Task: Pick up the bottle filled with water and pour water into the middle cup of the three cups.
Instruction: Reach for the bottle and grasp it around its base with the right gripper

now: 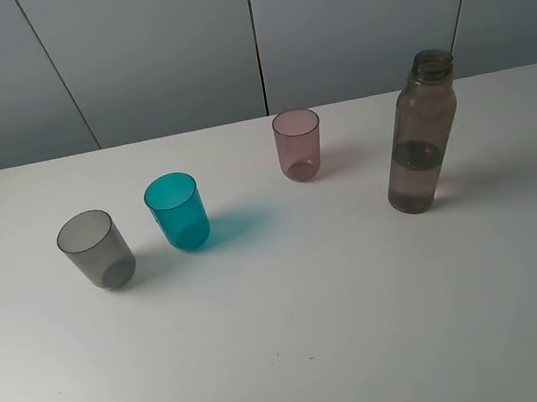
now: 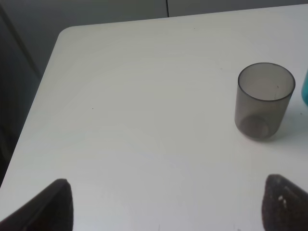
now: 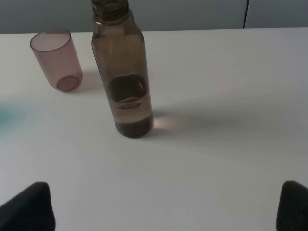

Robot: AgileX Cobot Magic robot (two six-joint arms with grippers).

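a tall translucent smoky brown-grey plastic bottle stands upright and uncapped on the right side of the white table in the high view. its threaded neck is open, and water fills it to a little under half its height. it touches nothing else.

three small translucent plastic tumblers stand upright and open-mouthed in a slanting row to the bottle's left, each apart from its neighbours. the smoky grey tumbler is furthest left and nearest the front. the teal tumbler sits between the other two, close to the grey one, and throws a teal tint on the table to its right. the pinkish-mauve tumbler is furthest back and closest to the bottle, yet well apart from it. all three look empty.

in the left wrist view the left arm's dark fingers are spread wide with only bare table between them. the grey tumbler stands ahead of them, off to one side. a sliver of the teal tumbler shows at the picture's edge.

in the right wrist view the right arm's dark fingers are likewise spread wide, holding nothing. the bottle stands ahead of them, clear of both tips. the pinkish-mauve tumbler is further back beside it.
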